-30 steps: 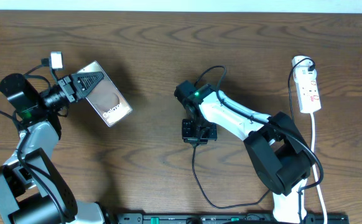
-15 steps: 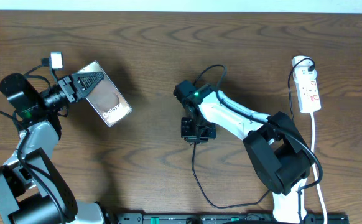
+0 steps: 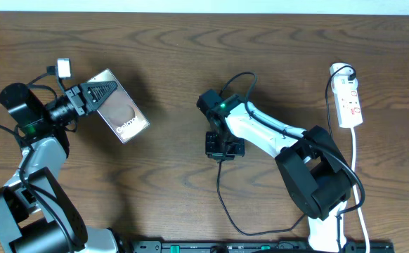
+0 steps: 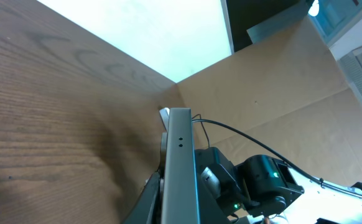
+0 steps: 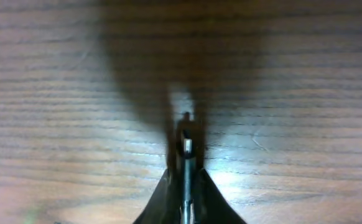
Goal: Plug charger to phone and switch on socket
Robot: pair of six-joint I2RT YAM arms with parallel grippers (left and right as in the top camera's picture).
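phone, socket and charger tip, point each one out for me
phone (image 3: 122,112): overhead view, on its brown face, just above the white lettering.
socket (image 3: 350,104): overhead view, on the middle of the white strip body.
charger (image 5: 185,134): right wrist view, on the small dark plug tip.

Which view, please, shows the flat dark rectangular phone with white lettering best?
The overhead view: the flat dark rectangular phone faces the camera, lettering visible, one end gripped by the left gripper's fingers. The left wrist view shows only its thin edge. The right wrist view shows just the black charger plug tip, no phone.
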